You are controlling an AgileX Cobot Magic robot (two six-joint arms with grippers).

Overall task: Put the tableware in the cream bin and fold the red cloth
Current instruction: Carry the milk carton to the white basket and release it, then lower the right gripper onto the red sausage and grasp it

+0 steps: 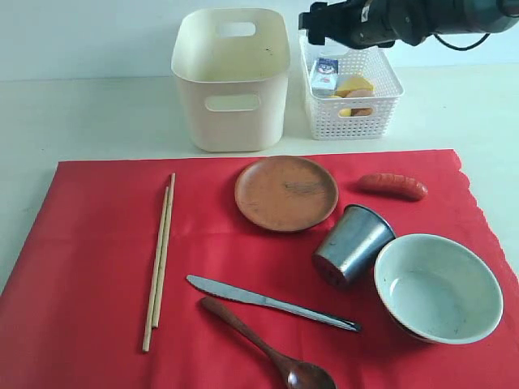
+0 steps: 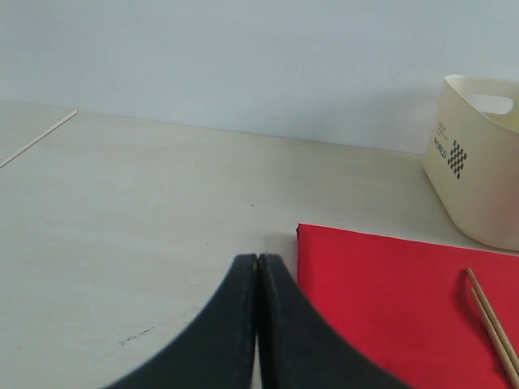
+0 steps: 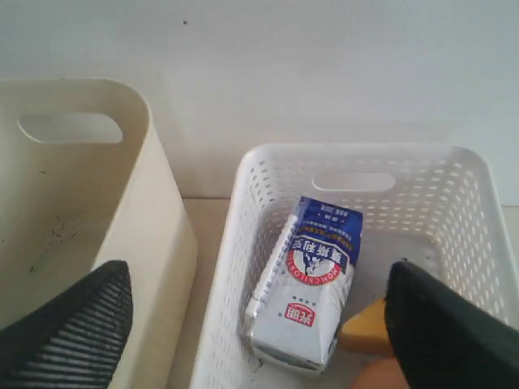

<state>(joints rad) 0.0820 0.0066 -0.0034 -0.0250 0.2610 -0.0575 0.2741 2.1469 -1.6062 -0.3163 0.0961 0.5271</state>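
Roughly "WORLD" by a checker mark (image 2: 457,158) on the cream bin (image 2: 486,186); beside that bin, carton (image 3: 304,292) with upright Chinese lettering, readable tbh.

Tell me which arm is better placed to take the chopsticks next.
Left, probably. The left claw, shut, is near the cloth's corner, with the chopsticks well off to the right. The right claw hangs open over the basket, far from them.

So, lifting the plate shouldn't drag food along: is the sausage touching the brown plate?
Apart. The exterior view shows a bare strip of red cloth between the brown plate and the sausage.
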